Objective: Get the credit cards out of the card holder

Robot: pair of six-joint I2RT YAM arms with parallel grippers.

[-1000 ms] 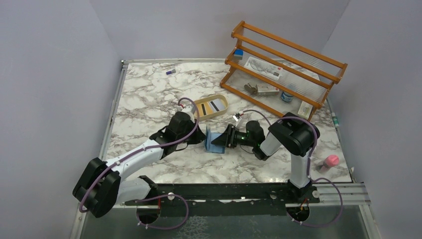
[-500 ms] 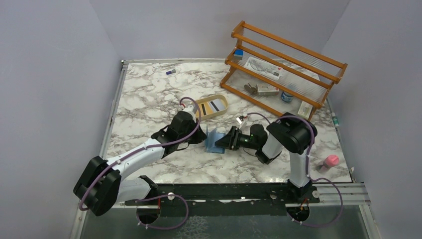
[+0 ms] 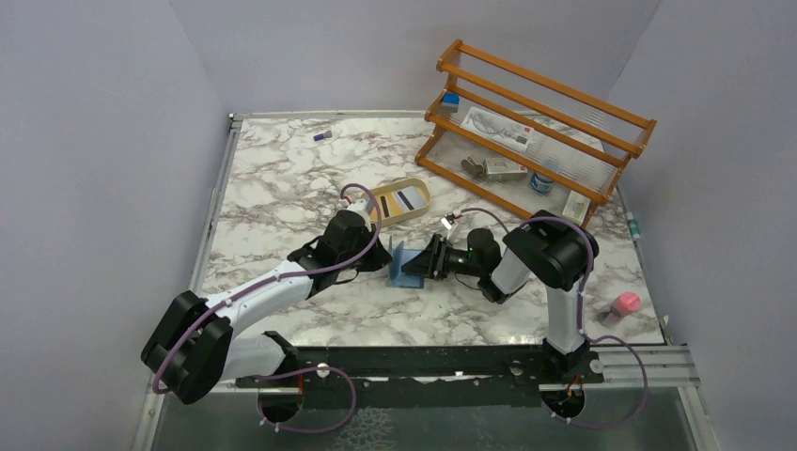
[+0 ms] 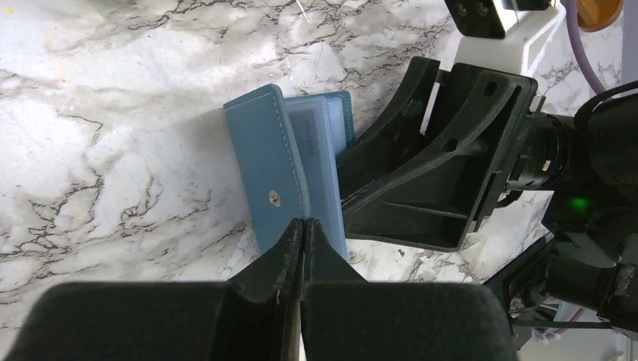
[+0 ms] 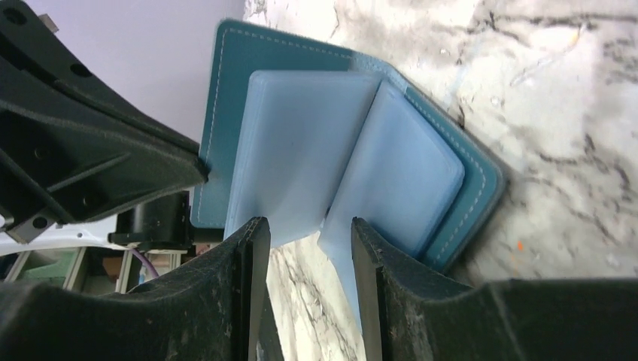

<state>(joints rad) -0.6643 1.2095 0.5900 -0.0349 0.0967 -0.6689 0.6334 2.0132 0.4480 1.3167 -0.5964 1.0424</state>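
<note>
Left gripper [image 4: 302, 226] is clamped fully shut, and it looks pinched on the lower edge of the card holder's [image 4: 265, 162] teal cover, propping that flap upright. Right gripper [image 5: 305, 242] comes in from the other side, jaws about half open, straddling the bottom edge of the pale inner sleeves with nothing gripped.

Progress, as I read it: partway. A few credit cards [image 3: 402, 199] lie in the tan oval tray [image 3: 411, 217] just behind the wallet, one showing a dark stripe. Whether any card is left inside, I can't tell; the sleeves are frosted.

The holder sits mid-table [image 3: 282, 178] between the two arms, spread open like a book, with its snap stud on the outer cover and light blue plastic leaves fanning from the spine. Next up, likely, is checking those leaves.
</note>
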